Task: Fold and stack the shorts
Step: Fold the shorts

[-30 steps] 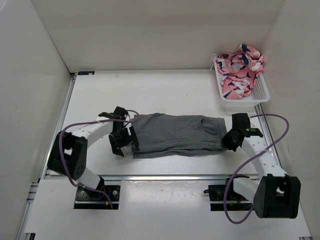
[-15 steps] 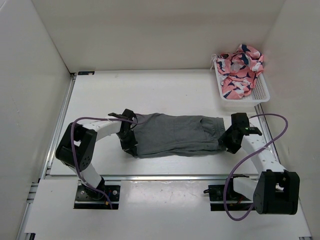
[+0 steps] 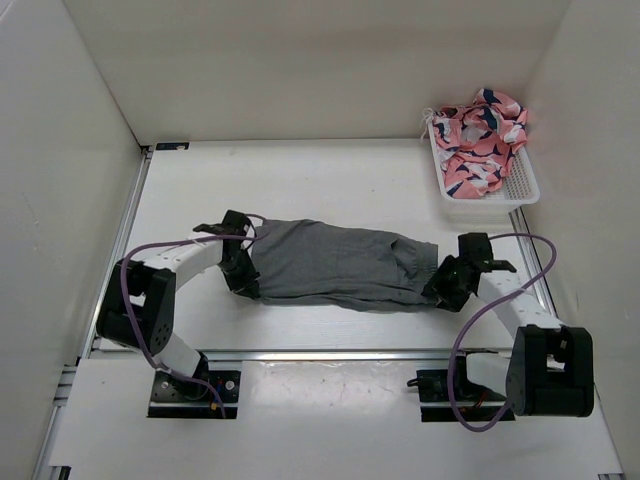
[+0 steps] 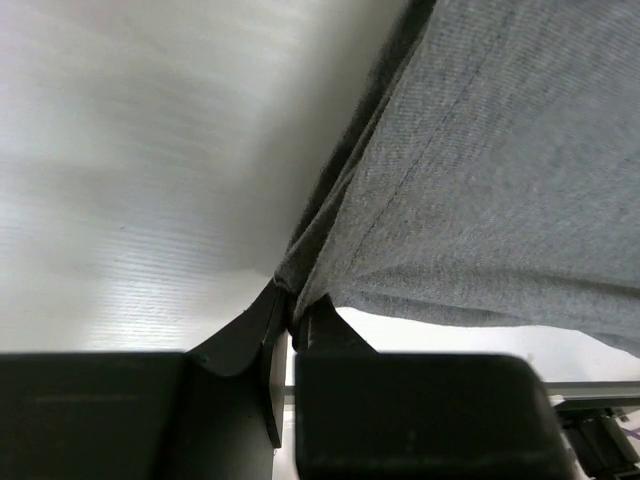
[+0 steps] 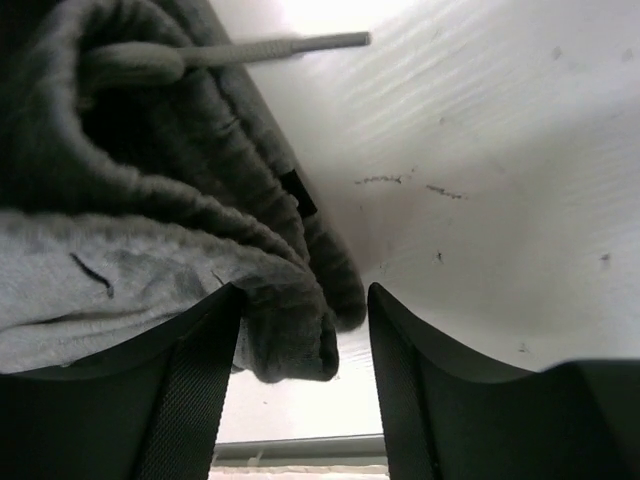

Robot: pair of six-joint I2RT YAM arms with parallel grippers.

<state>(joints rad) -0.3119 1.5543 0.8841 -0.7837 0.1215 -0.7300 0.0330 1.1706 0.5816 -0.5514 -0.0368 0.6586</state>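
- Left gripper (image 3: 240,278), lower left of the overhead view: my jaws are pressed together on the leg-end edge of the shorts (image 3: 335,265). The wrist view shows only a thin lip of cloth caught between the fingertips (image 4: 255,330). Risk noted: so shallow a bite may slip free once I lift or drag, and the fold would collapse.
- Right gripper (image 3: 447,285), lower right: my jaws stand spread, with the bunched waistband hanging between the fingers but not clamped.
- Risk noted: with one end held and the other loose, a pull from the left would likely slide the whole garment across the table (image 3: 300,185) rather than fold it.
- Risk noted: closing here may also catch too many layers. The drawstring (image 5: 290,43) lies at the upper edge of the wrist view, clear of the fingers.
- The shorts lie mid-frame, stretched crosswise between my two grippers, leg end at the left and waistband at the right. The lower edge sags and rumples toward the lower right, so the layers are not square.
- Farthest, upper right: a white basket (image 3: 522,190) holding pink patterned cloth (image 3: 482,135) — well apart from both grippers and of no present concern.
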